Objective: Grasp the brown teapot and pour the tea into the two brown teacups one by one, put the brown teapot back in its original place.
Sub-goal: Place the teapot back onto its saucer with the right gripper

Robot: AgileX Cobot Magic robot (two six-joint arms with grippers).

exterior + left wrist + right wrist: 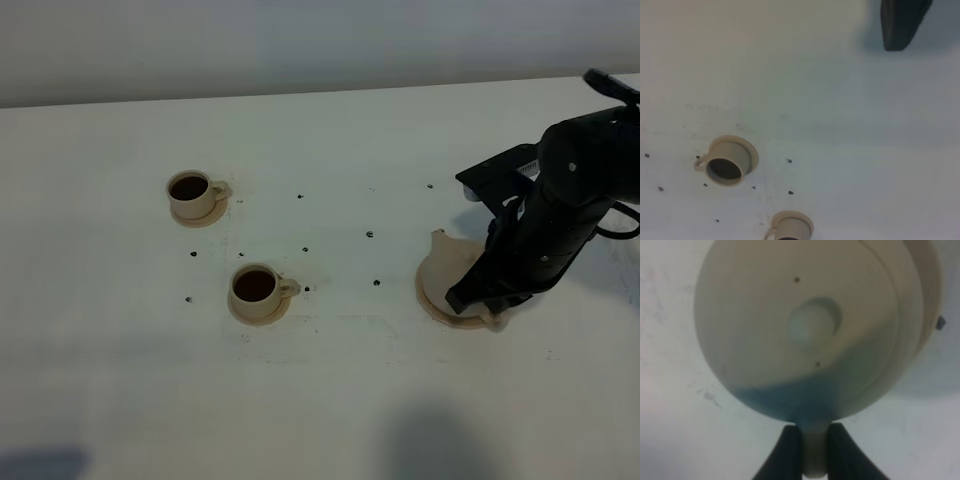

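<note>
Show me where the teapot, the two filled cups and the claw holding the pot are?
teapot [810,330]: right wrist view, on the lid knob.
far cup [190,190]: high view, on its dark tea.
near cup [254,286]: high view, on its dark tea.
right gripper [810,450]: right wrist view, between the fingertips, shut on the handle.

White table with dark specks

The table [330,400] is a plain white surface running back to a pale wall [300,40]. Small dark specks [370,235] lie scattered across the middle of the table, well apart from one another; more of them show in the left wrist view [789,161]. Two soft shadows fall on the near edge, one at the middle [440,445] and one at the left corner [40,465].
</note>
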